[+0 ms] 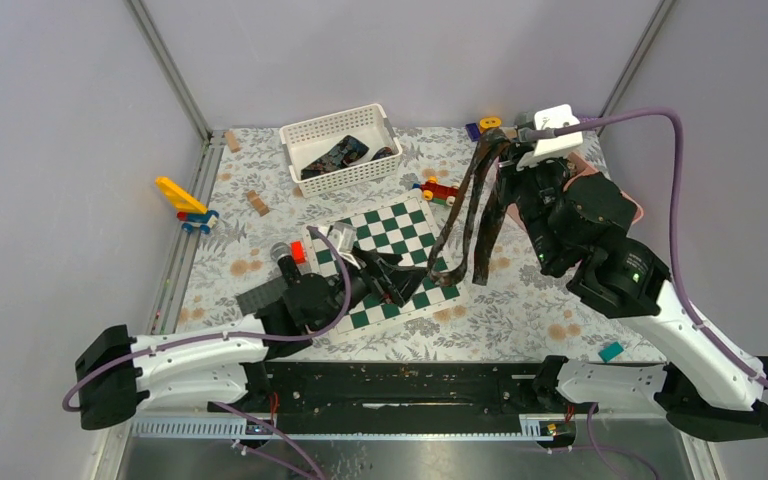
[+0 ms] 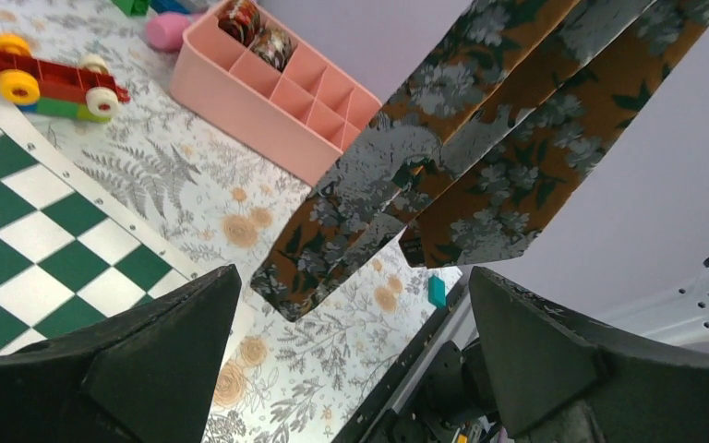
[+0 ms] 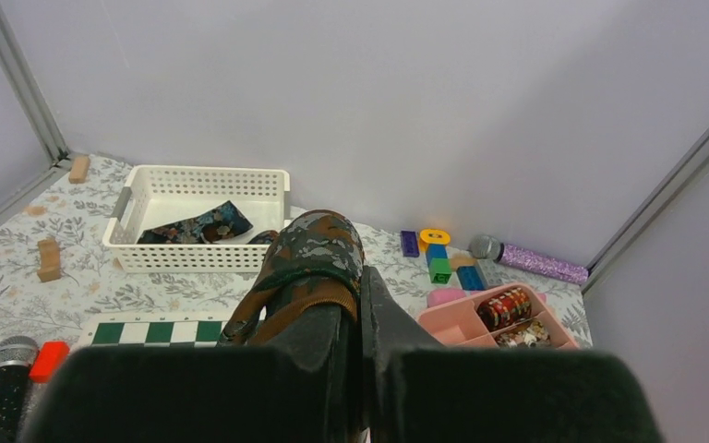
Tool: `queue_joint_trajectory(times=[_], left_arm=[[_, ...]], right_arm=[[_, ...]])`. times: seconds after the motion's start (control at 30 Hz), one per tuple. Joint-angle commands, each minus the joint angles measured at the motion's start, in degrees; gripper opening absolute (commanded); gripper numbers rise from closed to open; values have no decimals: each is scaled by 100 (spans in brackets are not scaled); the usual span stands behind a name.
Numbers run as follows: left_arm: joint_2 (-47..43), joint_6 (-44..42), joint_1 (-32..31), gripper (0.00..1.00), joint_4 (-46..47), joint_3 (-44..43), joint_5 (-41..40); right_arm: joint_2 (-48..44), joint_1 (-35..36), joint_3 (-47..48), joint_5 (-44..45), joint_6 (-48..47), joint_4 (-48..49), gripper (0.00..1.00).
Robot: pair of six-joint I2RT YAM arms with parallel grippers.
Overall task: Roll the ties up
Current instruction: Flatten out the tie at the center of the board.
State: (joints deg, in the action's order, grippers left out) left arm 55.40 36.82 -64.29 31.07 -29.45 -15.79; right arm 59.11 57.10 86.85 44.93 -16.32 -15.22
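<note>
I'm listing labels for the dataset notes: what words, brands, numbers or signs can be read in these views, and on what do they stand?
None can be read.
The white basket, the chessboard, the pink organizer and the glitter microphone show no lettering.
The tie bears only a floral pattern.
Any marks on the arms are too small to tell.

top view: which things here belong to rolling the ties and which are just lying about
Job: brown tie hanging from right tool; ties in white basket; open left tool.
Lying about: chessboard; toy car; microphone; wooden blocks.
</note>
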Motion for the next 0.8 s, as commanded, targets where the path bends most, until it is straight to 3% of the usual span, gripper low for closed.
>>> queue_joint_trajectory(times=[0.0, 0.37, 0.77], left_arm=[[273, 294, -65, 99, 662, -66, -91], [1007, -218, -341, 99, 572, -249, -637], [1484, -230, -557, 99, 911, -465, -512]], right_arm=[[51, 27, 294, 72, 393, -83, 0], [240, 29, 481, -73, 609, -232, 0], [337, 29, 507, -129, 694, -269, 0]])
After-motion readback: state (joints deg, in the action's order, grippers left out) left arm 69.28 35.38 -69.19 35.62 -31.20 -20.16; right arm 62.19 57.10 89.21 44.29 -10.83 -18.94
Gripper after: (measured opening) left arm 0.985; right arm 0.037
